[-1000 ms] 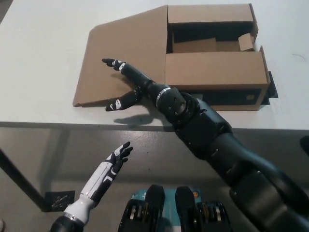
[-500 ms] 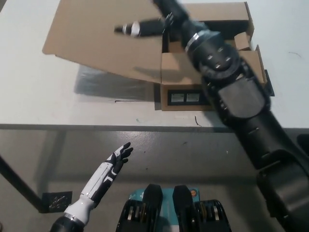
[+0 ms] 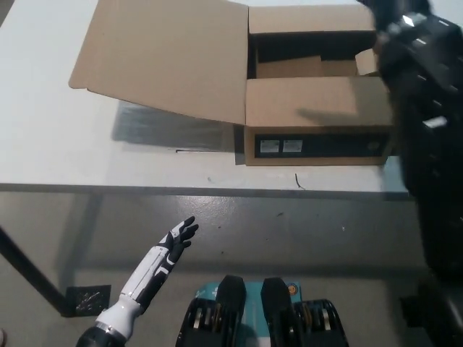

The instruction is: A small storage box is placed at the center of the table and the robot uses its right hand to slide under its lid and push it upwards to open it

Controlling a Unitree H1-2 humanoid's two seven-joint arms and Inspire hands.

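The cardboard storage box (image 3: 318, 119) sits on the white table (image 3: 58, 144). Its wide lid (image 3: 166, 58) stands lifted off the table on the left and casts a shadow (image 3: 166, 129) under itself. The box's inside (image 3: 311, 52) lies uncovered. My black right arm (image 3: 427, 130) is a blurred shape along the right edge, above the box's right end. Its hand end (image 3: 394, 14) at the top is too smeared to read and touches nothing that I can see. My white left hand (image 3: 173, 242) rests open below the table's front edge.
The table's front edge (image 3: 217, 189) runs across the middle of the picture, with grey floor below it. A dark table leg (image 3: 29, 278) stands at the lower left. A small inner flap (image 3: 367, 61) sticks up at the box's right side.
My right arm has swung off the lid, from the picture's middle to its right edge. The lid, flat on the table a second ago, stays raised.
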